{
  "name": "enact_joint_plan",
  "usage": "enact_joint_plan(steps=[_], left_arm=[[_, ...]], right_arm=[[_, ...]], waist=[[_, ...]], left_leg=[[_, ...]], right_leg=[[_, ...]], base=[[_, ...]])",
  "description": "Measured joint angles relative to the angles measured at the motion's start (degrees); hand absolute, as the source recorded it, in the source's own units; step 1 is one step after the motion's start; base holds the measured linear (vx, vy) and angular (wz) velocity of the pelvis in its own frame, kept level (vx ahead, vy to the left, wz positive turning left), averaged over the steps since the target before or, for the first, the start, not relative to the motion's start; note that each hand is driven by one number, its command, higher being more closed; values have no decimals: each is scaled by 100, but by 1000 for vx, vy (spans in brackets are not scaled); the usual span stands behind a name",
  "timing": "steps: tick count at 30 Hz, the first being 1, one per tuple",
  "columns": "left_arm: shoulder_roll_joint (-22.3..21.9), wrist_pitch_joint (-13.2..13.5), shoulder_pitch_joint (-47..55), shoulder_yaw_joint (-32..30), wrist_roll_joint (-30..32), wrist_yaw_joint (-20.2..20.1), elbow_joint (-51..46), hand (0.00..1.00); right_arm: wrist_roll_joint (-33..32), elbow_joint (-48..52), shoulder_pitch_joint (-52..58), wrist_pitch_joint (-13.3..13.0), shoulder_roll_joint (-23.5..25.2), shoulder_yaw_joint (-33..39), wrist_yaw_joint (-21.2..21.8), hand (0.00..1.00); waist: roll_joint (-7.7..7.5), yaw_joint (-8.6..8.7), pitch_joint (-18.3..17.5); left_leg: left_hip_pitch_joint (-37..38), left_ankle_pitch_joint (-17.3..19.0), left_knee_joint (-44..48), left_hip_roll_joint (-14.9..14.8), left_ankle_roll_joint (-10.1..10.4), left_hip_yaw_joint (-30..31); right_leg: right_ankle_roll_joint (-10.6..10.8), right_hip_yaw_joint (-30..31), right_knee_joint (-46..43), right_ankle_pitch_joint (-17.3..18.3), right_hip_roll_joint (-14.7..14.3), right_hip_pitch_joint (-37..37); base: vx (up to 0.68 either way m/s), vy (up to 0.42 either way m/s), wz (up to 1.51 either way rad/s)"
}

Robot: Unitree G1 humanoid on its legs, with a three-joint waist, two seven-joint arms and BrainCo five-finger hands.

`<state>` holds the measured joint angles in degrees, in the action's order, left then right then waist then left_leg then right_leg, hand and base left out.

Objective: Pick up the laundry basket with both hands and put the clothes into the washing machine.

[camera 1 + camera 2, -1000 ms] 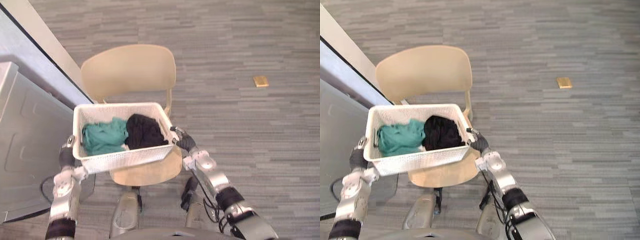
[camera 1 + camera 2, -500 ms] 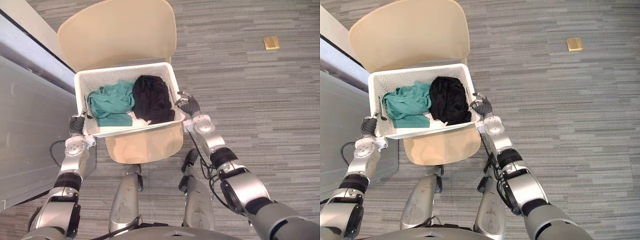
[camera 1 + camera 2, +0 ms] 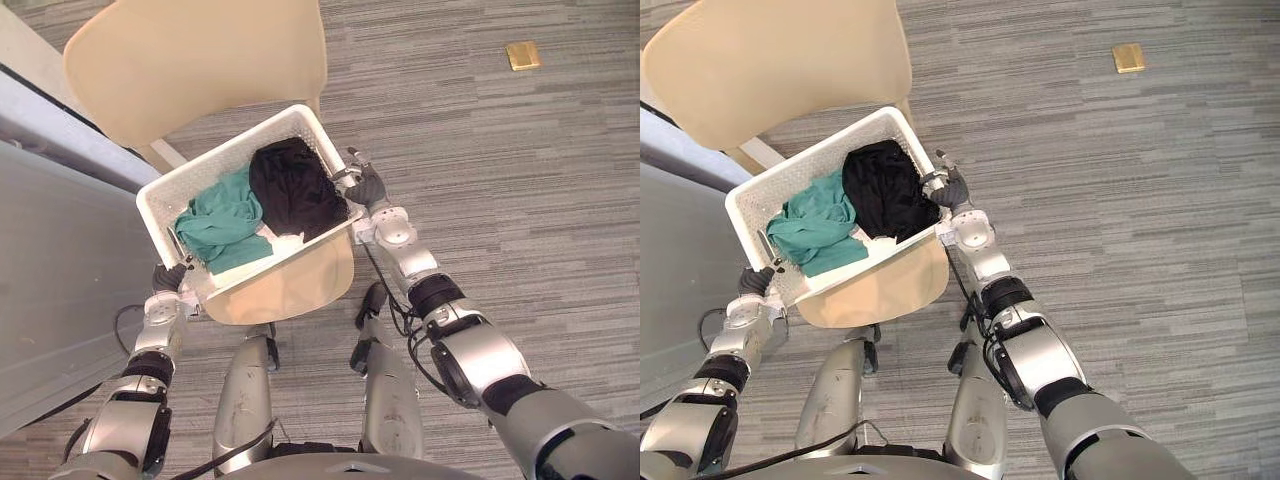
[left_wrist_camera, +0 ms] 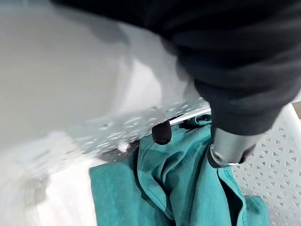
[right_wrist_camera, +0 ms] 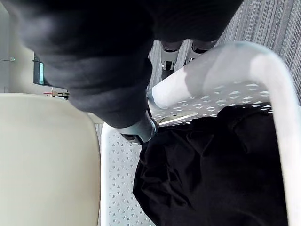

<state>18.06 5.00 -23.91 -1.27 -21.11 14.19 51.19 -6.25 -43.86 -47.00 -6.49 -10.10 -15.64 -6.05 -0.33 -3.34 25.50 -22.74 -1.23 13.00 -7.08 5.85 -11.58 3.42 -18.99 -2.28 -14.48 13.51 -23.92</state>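
Between the two hands, the white laundry basket rests on the seat of a tan chair point(image 3: 200, 60). It sits askew, its right end farther from the robot than its left. Inside, a teal garment point(image 3: 222, 225) fills the left half and a black garment point(image 3: 292, 190) the right half; the two touch in the middle, with a scrap of white cloth showing at their near edge. The left hand point(image 3: 168, 277) is clenched on the rim at the near left corner, its thumb inside against the teal cloth. The right hand point(image 3: 366, 187) grasps the rim at the right end, thumb inside beside the black cloth. Grey striped floor point(image 3: 520, 200) lies all around, with a small tan plate point(image 3: 522, 55) well off to the right. A flat grey surface point(image 3: 50, 270) stands just left of the basket.
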Motion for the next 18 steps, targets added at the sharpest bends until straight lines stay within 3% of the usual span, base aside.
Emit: enact_joint_plan(steps=[9, 18], left_arm=[[201, -101, 199, -526, 147, -94, -287, 0], [858, -93, 247, -1391, 570, -262, -570, 0]], right_arm=[[0, 1092, 938, 169, -85, -240, 376, 0], [-131, 2416, 1838, 166, -157, -383, 722, 0]], waist=[[-20, 32, 23], [-29, 32, 29]], left_leg=[[-18, 312, 441, -169, 11, -142], [195, 350, 439, -288, 41, -245]], right_leg=[[4, 233, -1, -3, -133, 36], [-49, 308, 14, -37, -285, 165]], base=[[20, -11, -14], [31, -28, -9]])
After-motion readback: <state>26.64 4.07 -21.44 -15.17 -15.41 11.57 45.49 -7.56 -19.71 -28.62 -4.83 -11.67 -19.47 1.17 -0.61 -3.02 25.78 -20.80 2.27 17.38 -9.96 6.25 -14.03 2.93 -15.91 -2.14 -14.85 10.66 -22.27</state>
